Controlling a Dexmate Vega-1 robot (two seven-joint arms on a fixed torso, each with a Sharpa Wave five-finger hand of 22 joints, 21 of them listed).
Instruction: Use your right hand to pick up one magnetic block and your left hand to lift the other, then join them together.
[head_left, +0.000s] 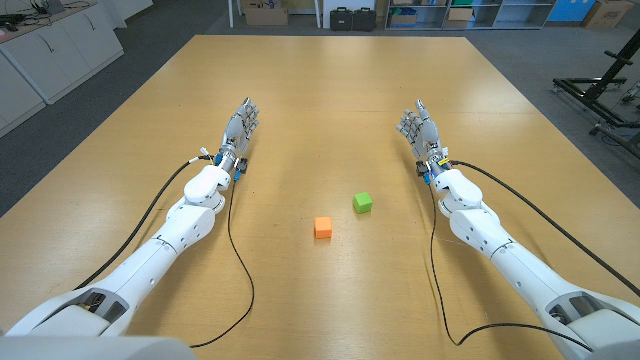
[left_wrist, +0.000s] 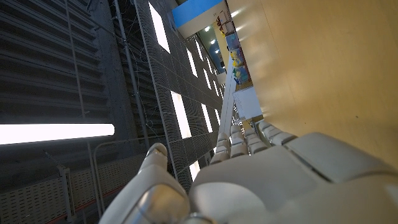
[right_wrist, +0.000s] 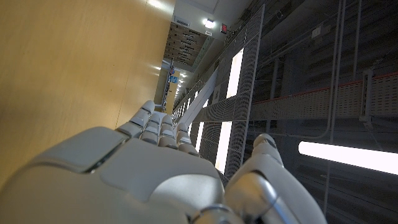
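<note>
While nothing has yet been lifted, I take stock from the biggest thing down; the wooden surface (head_left: 330, 100) stretches wide and far ahead of me, with both my arms reaching onto it from the near corners; my left hand (head_left: 240, 128) sits out on the left and my right hand (head_left: 420, 130) on the right, well apart from each other and each farther out than the blocks; both hold nothing, their fingers extended forward and lying fairly close side by side, thumbs set a little off, as the wrist views of the left hand (left_wrist: 261, 180) and the right hand (right_wrist: 143, 174) also suggest; whether the palms touch the wood I cannot tell.

Between my arms, nearer to me than either hand, lie the two small pieces; the green block (head_left: 362, 203) sits slightly right of centre and a bit farther away; the orange block (head_left: 323, 228) sits just left of it and nearer, the two close but not touching.

I judge this the very start: the reach has not begun. Next, my right hand must draw back and inward toward the green block, my left likewise toward the orange, each opening enough to pinch from above.

Both blocks look like cubes, so neither has a real long axis; each rests on one face, turned a little askew to the surface's edges, the green more so.
</note>
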